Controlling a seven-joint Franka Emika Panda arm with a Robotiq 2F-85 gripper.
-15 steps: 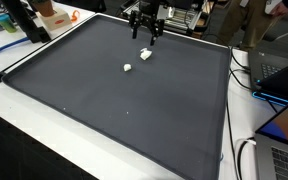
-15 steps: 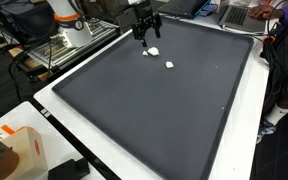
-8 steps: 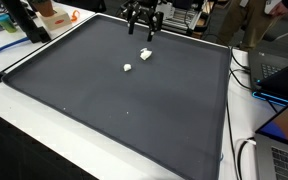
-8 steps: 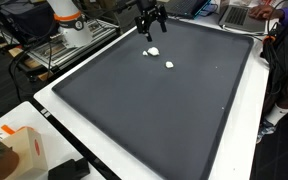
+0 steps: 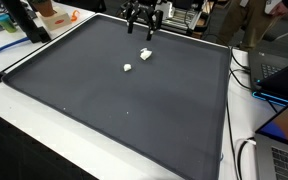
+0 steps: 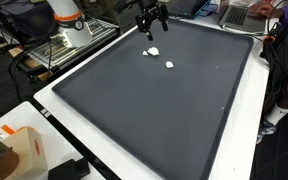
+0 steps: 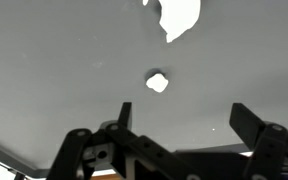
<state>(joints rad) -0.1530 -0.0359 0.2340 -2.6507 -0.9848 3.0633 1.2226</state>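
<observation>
Wrist view: black tool [image 7: 182, 110] spread wide, empty, with a small crumpled white lump [image 7: 157, 82] ahead on smooth grey mat [image 7: 44, 70].

Dark mat [image 5: 114, 110]: centre and lower frame all open. Two obstacles upper centre: white lump [image 5: 145, 54], smaller lump [image 5: 127, 69]. Cream box [image 5: 52, 14] off-mat, upper left.

Matt dark cloth mat [image 5: 134, 100] (smooth-looking)

The pincer [image 5: 143, 33] hangs pointing down, jaws wide apart.
</observation>
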